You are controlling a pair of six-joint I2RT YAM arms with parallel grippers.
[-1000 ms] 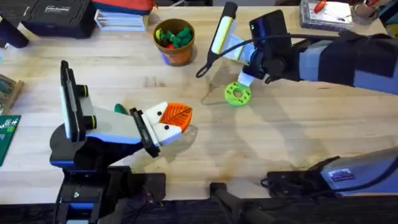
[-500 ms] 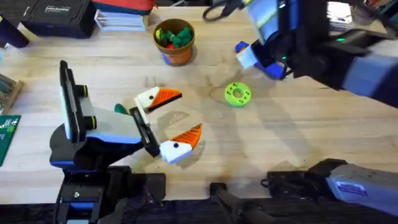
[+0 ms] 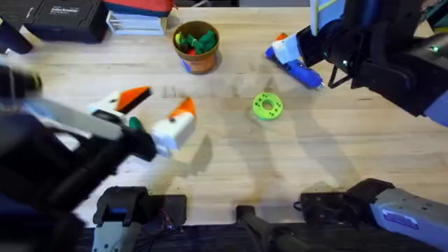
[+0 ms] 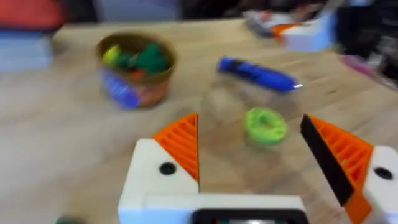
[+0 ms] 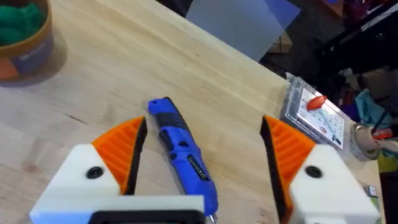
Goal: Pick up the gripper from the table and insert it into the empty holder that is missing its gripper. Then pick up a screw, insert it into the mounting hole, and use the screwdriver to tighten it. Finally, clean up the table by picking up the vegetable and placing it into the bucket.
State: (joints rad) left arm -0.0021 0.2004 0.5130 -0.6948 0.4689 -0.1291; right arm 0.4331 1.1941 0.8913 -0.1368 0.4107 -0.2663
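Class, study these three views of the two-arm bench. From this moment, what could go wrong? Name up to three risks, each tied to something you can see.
1. The screwdriver lies loose on the table between the right gripper's open fingers; being round, it may roll if nudged.
2. The left gripper, open, hangs near the small dark green vegetable and might knock it aside.
3. The lime-green ring lies between both arms and could be swept toward the bucket.

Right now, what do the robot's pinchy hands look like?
Each has two white blocky fingers with orange ribbed wedge tips and a small black screw hole. The left gripper and right gripper look alike. From overhead, the arms are mostly black; the right gripper sits on a dark arm.
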